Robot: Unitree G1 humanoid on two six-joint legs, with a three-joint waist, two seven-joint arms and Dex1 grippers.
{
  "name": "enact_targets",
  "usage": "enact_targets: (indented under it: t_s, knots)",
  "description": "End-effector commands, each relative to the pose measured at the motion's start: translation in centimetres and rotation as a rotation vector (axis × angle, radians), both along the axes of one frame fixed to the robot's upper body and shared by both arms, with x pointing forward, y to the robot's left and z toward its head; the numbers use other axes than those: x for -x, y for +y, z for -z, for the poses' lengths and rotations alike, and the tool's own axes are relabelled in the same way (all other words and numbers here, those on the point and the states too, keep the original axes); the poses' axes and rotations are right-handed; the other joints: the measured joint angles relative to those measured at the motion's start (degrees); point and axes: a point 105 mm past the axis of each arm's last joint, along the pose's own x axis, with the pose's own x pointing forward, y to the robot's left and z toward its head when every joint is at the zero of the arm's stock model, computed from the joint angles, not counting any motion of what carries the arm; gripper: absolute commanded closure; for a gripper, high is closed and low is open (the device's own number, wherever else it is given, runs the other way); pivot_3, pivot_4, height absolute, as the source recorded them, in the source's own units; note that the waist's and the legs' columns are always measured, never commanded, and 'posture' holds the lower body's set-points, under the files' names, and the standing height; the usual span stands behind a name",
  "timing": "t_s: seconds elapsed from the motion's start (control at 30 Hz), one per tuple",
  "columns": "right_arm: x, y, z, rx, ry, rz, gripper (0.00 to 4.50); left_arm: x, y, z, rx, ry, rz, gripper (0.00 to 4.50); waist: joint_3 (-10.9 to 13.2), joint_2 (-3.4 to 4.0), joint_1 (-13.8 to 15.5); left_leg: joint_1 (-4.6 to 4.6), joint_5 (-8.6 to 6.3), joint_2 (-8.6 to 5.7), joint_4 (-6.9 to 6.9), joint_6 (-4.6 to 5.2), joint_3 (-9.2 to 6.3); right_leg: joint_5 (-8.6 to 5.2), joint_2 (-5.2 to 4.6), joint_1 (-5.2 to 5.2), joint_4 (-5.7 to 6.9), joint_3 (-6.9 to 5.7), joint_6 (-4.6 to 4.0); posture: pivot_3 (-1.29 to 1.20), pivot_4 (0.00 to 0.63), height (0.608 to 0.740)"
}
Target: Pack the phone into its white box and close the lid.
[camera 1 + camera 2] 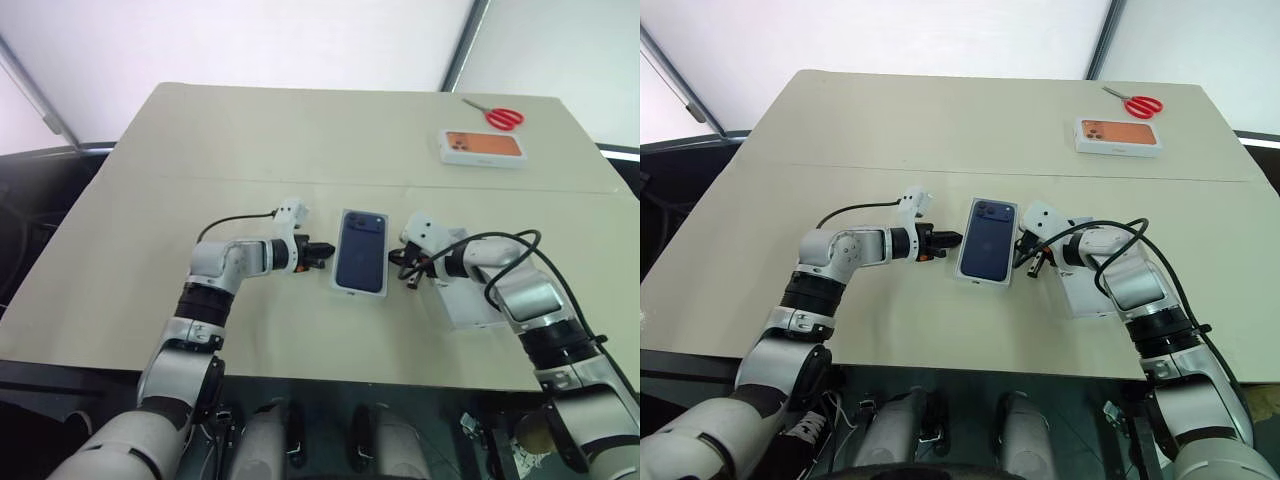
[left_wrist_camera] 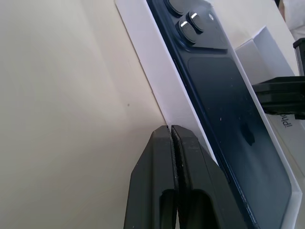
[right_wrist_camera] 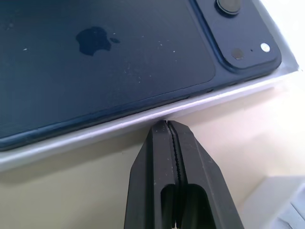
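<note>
phone point(image 1: 361, 251): dark navy, back side up, camera cluster at its far corner; it lies inside the white box point(image 2: 159, 86) at the centre of the head view, the box's white rim showing around it.
white box: sits flat on the bench point(image 1: 300, 140), between the two grippers.
left gripper point(image 1: 324, 251): just left of the box's long side, its fingers point(image 2: 164, 162) pressed together with nothing between them, the tips close to the box wall; touching or not is hard to tell.
right gripper point(image 1: 411, 277): just right of the box, fingers point(image 3: 167, 152) also closed on nothing, tips at the box's rim.
lid point(image 1: 470, 300): probably the white piece lying under the right arm, right of the box.
second white box point(image 1: 483, 146): printed with an orange phone, upper right of the frame.
scissors point(image 1: 497, 116): red-handled, just beyond that box.
</note>
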Motion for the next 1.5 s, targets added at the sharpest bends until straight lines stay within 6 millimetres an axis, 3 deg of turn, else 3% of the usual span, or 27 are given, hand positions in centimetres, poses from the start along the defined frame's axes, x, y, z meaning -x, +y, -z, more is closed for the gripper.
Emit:
enact_targets:
  t_s: [0.03, 0.4, 0.77, 1.0, 1.1, 1.23, 1.33, 1.5]
  knots:
    - [0.1, 0.3, -0.7, -0.012, -0.032, -0.013, 4.5, 0.8, -1.8, -0.8, 0.035, -0.025, 0.081, 4.38, 0.0, -0.01, 0.0, -0.01, 0.0, 0.01, 0.0, 0.0, 0.0, 0.0, 0.0, -0.01, 0.0, 0.0, 0.0, 0.0, 0.15, 0.738]
    - [-0.6, 0.0, -0.7, 0.007, -0.052, -0.006, 4.5, 1.0, -1.2, -0.5, 0.026, -0.032, 0.061, 4.38, 0.0, -0.01, -0.1, -0.01, 0.0, 0.02, 0.0, 0.0, -0.01, 0.0, 0.0, -0.01, 0.0, 0.0, 0.0, 0.0, 0.15, 0.738]
    - [-2.7, -2.2, -1.8, 0.06, -0.128, 0.075, 4.5, 0.3, 3.0, -1.7, 0.03, -0.144, -0.042, 4.38, 0.0, 0.02, -0.7, -0.02, 0.01, 0.04, 0.0, 0.0, -0.01, 0.0, 0.03, -0.04, 0.02, 0.0, 0.0, 0.0, 0.15, 0.738]
    - [-4.3, -3.3, -2.0, 0.094, -0.181, 0.131, 4.5, 1.1, 3.9, -3.1, 0.02, -0.273, -0.041, 4.38, 0.1, 0.04, -1.4, -0.04, 0.01, 0.03, -0.01, 0.0, 0.01, 0.0, 0.03, -0.02, 0.02, 0.0, 0.01, 0.0, 0.15, 0.738]
    - [-4.5, -3.1, -3.0, 0.057, -0.191, 0.134, 4.5, 2.1, 4.0, -3.6, 0.02, -0.334, -0.014, 4.38, 0.1, 0.08, -1.6, -0.02, 0.02, 0.05, -0.02, 0.0, 0.01, 0.0, 0.07, -0.03, 0.03, 0.01, 0.01, 0.0, 0.15, 0.738]
    - [-2.6, -2.5, -5.2, -0.155, -0.087, 0.095, 4.5, 3.0, 5.6, -4.5, 0.059, -0.378, -0.034, 4.38, 0.2, 0.25, -1.5, -0.03, 0.03, 0.07, -0.02, 0.02, 0.02, 0.01, 0.09, -0.03, 0.03, 0.02, 0.01, 0.0, 0.15, 0.738]
    - [-2.0, -3.6, -6.3, -0.21, -0.03, 0.158, 3.65, 2.9, 6.7, -4.8, 0.018, -0.43, -0.03, 3.55, 0.2, 0.25, -1.2, -0.03, 0.04, 0.09, 0.02, 0.04, -0.01, 0.01, 0.1, -0.01, 0.05, -0.01, 0.01, 0.0, 0.15, 0.738]
    - [-0.8, -4.5, -6.8, -0.219, 0.012, 0.306, 1.14, 1.8, 8.7, -6.1, -0.075, -0.593, -0.026, 1.14, 0.2, 0.26, -1.3, -0.05, -0.02, 0.06, -0.03, 0.03, -0.01, -0.03, 0.0, -0.08, 0.0, 0.01, -0.06, 0.0, 0.15, 0.738]
